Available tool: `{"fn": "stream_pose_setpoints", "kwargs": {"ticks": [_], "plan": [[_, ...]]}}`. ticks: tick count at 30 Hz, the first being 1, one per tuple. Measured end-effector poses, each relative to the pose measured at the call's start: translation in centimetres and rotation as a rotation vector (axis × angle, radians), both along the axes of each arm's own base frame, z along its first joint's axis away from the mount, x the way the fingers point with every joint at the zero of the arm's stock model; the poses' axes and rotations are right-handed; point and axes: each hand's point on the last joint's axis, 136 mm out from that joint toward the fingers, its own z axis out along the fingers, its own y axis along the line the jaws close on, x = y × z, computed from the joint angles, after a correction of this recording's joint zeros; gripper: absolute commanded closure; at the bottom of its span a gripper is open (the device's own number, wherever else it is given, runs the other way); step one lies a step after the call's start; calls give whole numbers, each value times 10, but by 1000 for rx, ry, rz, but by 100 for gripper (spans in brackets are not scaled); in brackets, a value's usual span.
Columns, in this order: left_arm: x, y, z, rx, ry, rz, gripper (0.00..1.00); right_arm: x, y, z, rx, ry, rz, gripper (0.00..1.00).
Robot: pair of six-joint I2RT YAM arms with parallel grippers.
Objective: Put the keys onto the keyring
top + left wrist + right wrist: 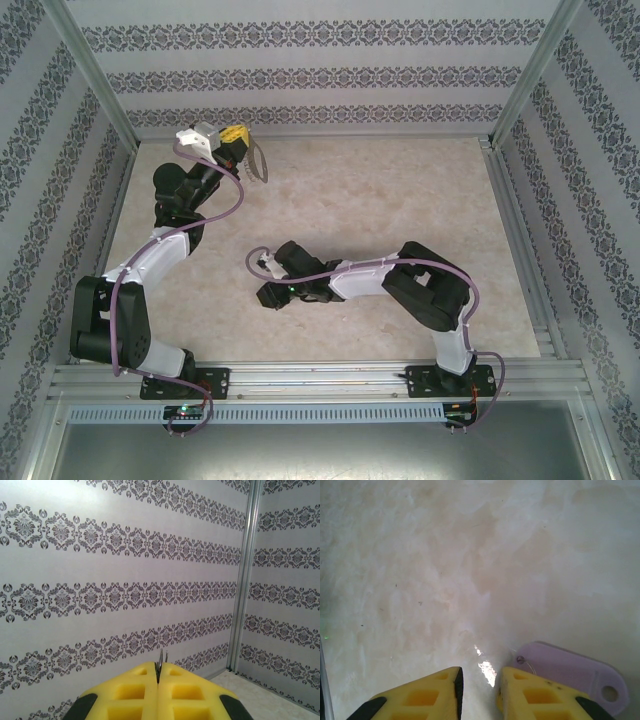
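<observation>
Your left gripper [243,141] was out at the table's [400,200] 11 o'clock corner, raised and pointing at the patterned wall [100,580]. Its yellow fingers [130,690] were pressed together. In the left wrist view a thin sliver of grey metal stood up out of the seam between them, at 12 o'clock from the tips. From above, the keyring [258,160] showed as a grey loop hanging at about 4 o'clock from that gripper, so you had it pinched by one edge.

Your right gripper [479,685] was low over the middle of the table, reaching toward 9 o'clock from its base. Its jaws stood slightly apart, with only bare marbled tabletop in the gap. You held nothing on that side.

The key [572,674] lay flat on the table in the right wrist view, at roughly 3 o'clock from the right gripper's tips. It was pale lilac, with a rounded end and a hole toward 4 o'clock. Its near edge was tucked just behind the right-hand finger [540,700]; I could not tell whether the two touched.
</observation>
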Motion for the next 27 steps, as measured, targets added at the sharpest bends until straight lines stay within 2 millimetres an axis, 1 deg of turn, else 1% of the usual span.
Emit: {"fn": "stream_pose_setpoints", "kwargs": {"ticks": [5, 9, 12, 23, 27], "plan": [[0, 0, 0, 0, 0, 0, 100, 1, -1, -1, -5, -1, -7, 66], [0, 0, 0, 0, 0, 0, 100, 4, -3, -1, -14, -14, -25, 63], [0, 0, 0, 0, 0, 0, 100, 5, -7, 0, -21, -22, -36, 62], [0, 0, 0, 0, -1, 0, 100, 9, -9, 0, -31, -36, -59, 62], [0, 0, 0, 0, -1, 0, 100, 9, -10, -5, -42, -32, -60, 62]]}}
